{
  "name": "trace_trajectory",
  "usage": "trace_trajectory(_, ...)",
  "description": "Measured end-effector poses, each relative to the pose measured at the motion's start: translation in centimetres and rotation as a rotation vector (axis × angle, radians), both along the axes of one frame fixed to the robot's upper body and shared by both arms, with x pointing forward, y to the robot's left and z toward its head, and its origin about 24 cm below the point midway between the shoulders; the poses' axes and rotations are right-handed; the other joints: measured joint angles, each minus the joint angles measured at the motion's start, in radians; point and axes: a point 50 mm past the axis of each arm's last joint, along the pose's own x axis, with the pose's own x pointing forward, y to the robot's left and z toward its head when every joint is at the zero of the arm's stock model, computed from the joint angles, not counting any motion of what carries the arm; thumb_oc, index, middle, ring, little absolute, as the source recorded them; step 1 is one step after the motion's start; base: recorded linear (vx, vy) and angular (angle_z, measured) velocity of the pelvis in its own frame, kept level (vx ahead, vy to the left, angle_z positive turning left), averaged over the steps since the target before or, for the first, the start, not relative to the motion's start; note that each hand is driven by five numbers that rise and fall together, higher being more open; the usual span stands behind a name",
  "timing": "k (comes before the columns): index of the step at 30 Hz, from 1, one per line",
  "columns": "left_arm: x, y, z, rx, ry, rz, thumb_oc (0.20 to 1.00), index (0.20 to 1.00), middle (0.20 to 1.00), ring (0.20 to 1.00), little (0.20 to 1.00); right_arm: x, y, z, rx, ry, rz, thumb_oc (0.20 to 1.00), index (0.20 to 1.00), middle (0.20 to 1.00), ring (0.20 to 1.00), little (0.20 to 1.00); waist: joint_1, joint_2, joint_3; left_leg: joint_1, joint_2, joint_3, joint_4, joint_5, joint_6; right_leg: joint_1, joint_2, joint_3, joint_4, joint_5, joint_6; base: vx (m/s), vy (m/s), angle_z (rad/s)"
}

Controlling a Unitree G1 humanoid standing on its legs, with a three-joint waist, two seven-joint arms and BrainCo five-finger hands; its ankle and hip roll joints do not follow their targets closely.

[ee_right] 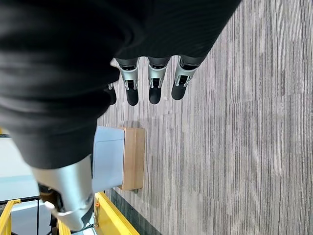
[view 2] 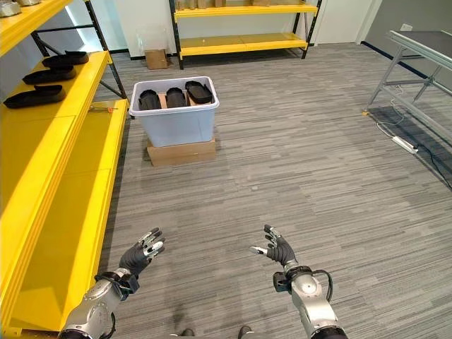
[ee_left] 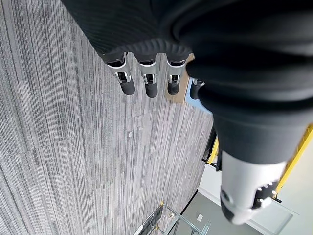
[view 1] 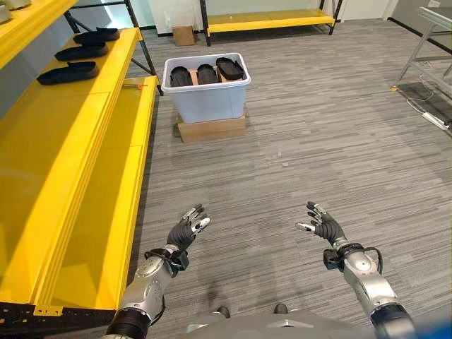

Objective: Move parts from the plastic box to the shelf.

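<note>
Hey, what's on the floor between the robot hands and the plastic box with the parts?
Nothing but bare grey carpet: in the left eye view it runs unbroken from the left robot hand and right robot hand to the plastic box on its cardboard base.

Left hand (view 1: 185, 231), right hand (view 1: 323, 226) seemingly relaxed.

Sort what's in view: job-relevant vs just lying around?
Job-relevant:
- plastic box on the floor, resting on a flat cardboard base
- three black parts in the box
- yellow shelf, three black parts already on it
- left robot hand and right robot hand, both open and empty

Lying around:
- small cardboard box
- far yellow rack
- metal table
- power strip
</note>
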Motion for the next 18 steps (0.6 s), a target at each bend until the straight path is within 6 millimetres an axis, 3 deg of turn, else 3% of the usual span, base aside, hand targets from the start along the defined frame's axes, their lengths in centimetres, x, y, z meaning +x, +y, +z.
trace_trajectory(18,-0.32,-0.09,-0.24,-0.006,0.012,0.001,1.0,1.0,1.0,1.0,1.0,-0.08,-0.43,0.03,-0.032,0.002,0.007,1.0,1.0,1.0,1.0,1.0,-0.001,0.001,0.0,0.002,-0.001,0.001,0.004,0.003,0.003,0.001,-0.001,-0.001,0.001,0.012,-0.009,0.0,0.0,0.0)
